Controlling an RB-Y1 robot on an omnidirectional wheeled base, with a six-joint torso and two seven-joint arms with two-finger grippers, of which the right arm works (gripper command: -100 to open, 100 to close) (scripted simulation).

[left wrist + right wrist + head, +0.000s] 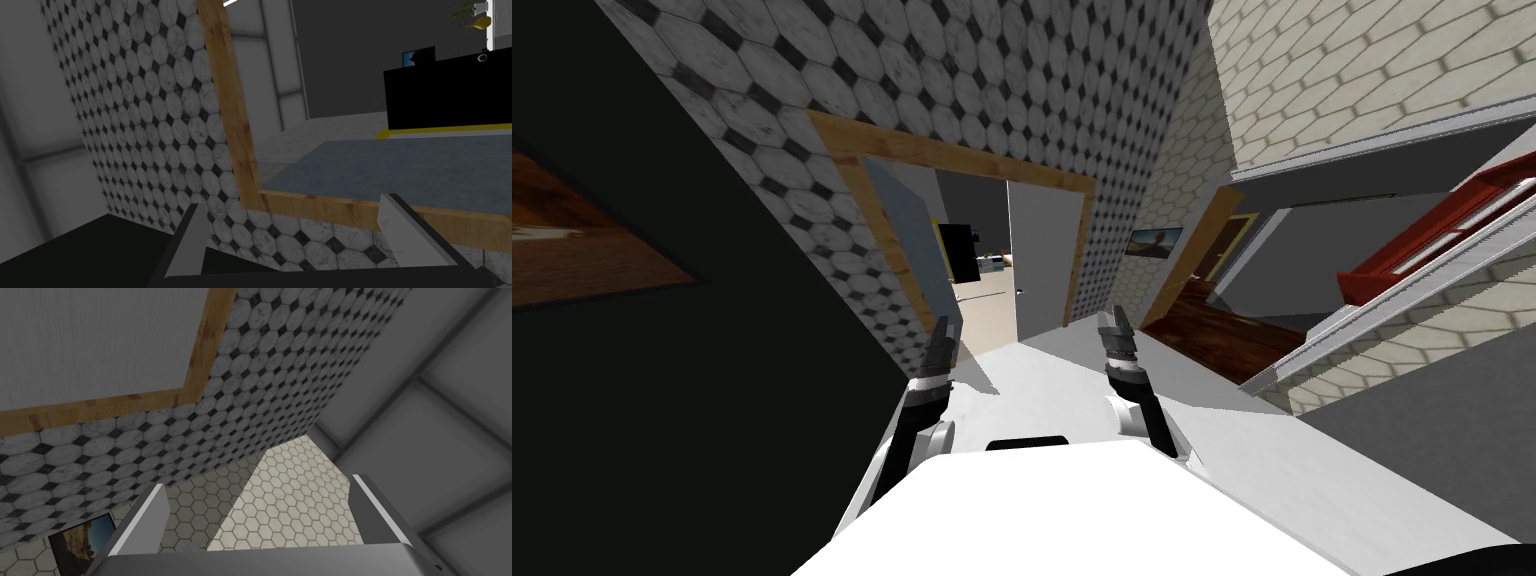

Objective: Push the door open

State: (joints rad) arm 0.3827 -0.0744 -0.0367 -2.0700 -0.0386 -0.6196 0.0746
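Observation:
A wooden door frame [952,155] is set in a black-and-white tiled wall ahead of me. A grey door panel [1047,260] with a small handle covers the right part of the opening. At the left side a bluish-grey panel [907,235] stands angled, and the room beyond shows between the two. My left gripper [942,335] is open, close to the frame's left post [230,105] and the bluish panel [400,170]. My right gripper [1114,325] is open too, a little short of the grey panel [100,338] and the tiled wall [280,373].
Beyond the opening stands a black panel with a yellow frame along its left side. To the right, a second wooden-framed doorway [1202,250] leads to a dark wood floor. A picture [1155,240] hangs beside it. A red piece of furniture [1432,240] is at far right, a black area [662,420] at left.

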